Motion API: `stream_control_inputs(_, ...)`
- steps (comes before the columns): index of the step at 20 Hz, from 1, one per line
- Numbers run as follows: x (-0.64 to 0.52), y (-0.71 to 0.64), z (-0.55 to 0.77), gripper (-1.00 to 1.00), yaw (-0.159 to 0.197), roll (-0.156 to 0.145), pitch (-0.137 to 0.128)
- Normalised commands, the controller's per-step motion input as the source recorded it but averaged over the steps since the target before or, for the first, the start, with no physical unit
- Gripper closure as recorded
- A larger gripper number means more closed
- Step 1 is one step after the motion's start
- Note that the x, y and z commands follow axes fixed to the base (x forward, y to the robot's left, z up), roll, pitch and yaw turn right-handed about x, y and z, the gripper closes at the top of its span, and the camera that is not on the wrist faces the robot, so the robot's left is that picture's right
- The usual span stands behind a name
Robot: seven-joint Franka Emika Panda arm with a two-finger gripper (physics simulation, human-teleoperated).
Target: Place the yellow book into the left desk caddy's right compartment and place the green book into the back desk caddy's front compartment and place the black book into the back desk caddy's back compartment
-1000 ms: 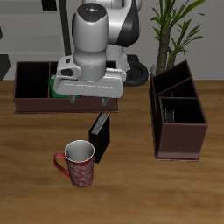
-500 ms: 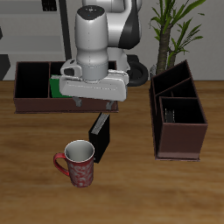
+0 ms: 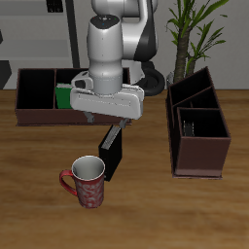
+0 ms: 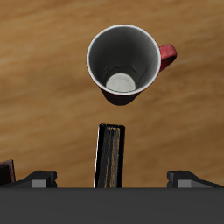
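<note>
- While I hold the gripper (image 3: 117,127) directly above the black book (image 3: 113,156), the black-book step looks to be the one in hand; the jaws stand wide, one to each side, holding nothing.
- Black book: upright on its edge on the bench (image 3: 146,204), just beside the red mug (image 3: 86,182), near the front.
- Green book (image 3: 63,96): already in the back desk caddy (image 3: 29,92).
- Yellow book: not visible.
- Next move, as I judge: lower straight down, straddle the spine, close, keeping clear of the mug.

book (image 3: 113,154) standing on edge directly below gripper (image 3: 115,128); mug (image 3: 87,182) just beyond it toward tabletop (image 3: 156,209) front edge.
</note>
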Motion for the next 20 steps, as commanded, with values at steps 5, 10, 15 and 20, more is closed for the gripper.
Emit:
stream_control_inputs(5, 0.07, 0.08, -0.20, -1.00, -0.030, 0.016, -0.018)
stream_control_inputs(10, 0.06, -0.03, -0.13, -1.00, -0.026, 0.000, 0.016)
stream_control_inputs(15, 0.05, -0.06, -0.17, -1.00, -0.028, -0.012, 0.026)
stream_control_inputs(20, 0.03, -0.02, -0.31, -1.00, 0.001, 0.004, 0.026)
